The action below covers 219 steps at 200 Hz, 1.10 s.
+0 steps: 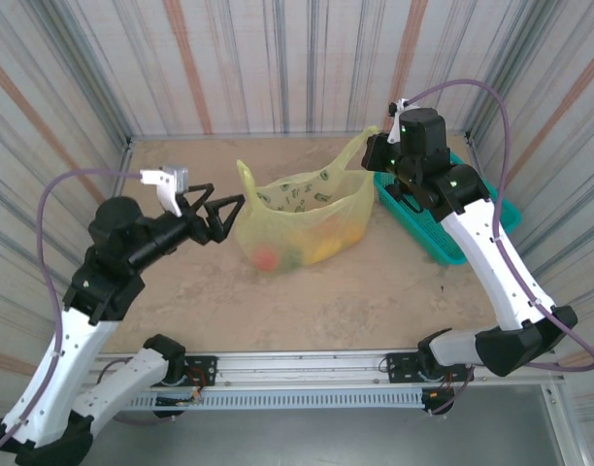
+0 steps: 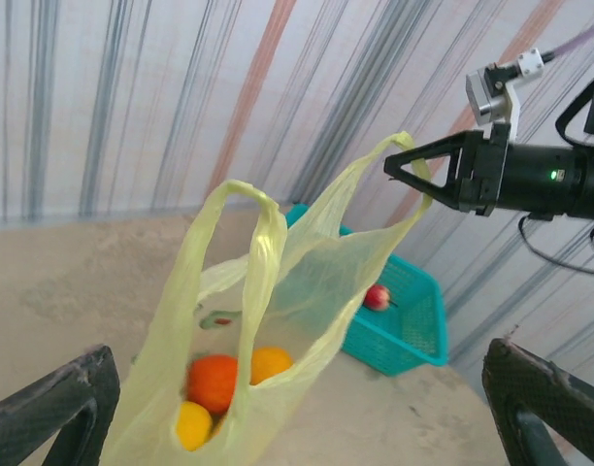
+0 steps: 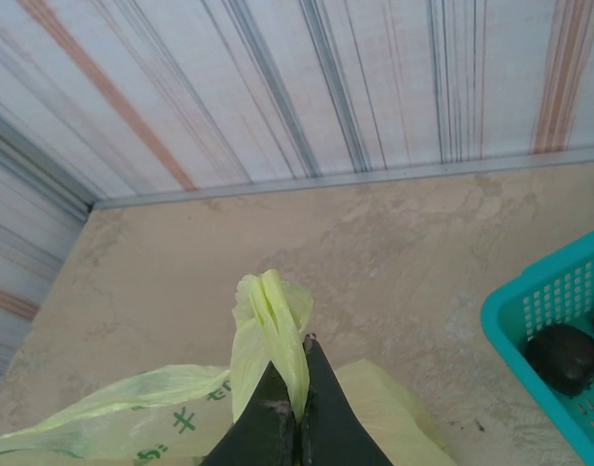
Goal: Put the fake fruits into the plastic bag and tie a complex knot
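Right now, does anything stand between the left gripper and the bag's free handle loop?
Nothing visible does. The left gripper is open beside the plastic bag, with the free handle loop straight ahead of it. The right gripper is shut on the other handle, off to the far side.

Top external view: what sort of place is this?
Probably a robot test cell: striped panel walls box in a table, two arms bolted to a rail, staged props like a plastic bag and teal basket.
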Motion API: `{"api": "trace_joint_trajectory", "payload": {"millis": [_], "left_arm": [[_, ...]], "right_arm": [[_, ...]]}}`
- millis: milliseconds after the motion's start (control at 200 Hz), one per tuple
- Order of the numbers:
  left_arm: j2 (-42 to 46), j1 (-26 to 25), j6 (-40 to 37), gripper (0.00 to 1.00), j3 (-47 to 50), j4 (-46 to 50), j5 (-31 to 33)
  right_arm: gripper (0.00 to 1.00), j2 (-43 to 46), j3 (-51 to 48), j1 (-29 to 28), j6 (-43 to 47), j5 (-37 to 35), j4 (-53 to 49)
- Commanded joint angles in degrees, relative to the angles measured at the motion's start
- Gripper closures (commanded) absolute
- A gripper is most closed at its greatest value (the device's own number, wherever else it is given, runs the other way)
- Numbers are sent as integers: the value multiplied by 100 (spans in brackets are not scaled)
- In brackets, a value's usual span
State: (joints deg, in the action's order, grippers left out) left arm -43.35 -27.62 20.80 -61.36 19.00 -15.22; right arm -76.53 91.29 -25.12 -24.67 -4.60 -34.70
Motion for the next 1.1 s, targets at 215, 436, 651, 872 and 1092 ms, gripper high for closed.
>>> {"api": "trace_joint_trajectory", "payload": {"millis": [215, 436, 651, 872, 1092], "left_arm": [[-263, -460, -1679, 1, 1546, -3066, 1013], [-1032, -233, -1376, 2, 1825, -4419, 722], [-1368, -191, -1350, 26, 1906, -4941, 170], [-1449, -191, -1486, 75, 1896, -4986, 38], [-1439, -192, -1522, 100, 1697, -4672, -197]], "right_arm": [[98, -37, -1, 57, -27, 306, 53], [96, -21, 41, 60, -12, 346, -37], [96, -28, -32, 71, -34, 362, -37], [86, 32, -85, 78, -43, 299, -52], [46, 301, 270, 78, 393, 260, -217]]}}
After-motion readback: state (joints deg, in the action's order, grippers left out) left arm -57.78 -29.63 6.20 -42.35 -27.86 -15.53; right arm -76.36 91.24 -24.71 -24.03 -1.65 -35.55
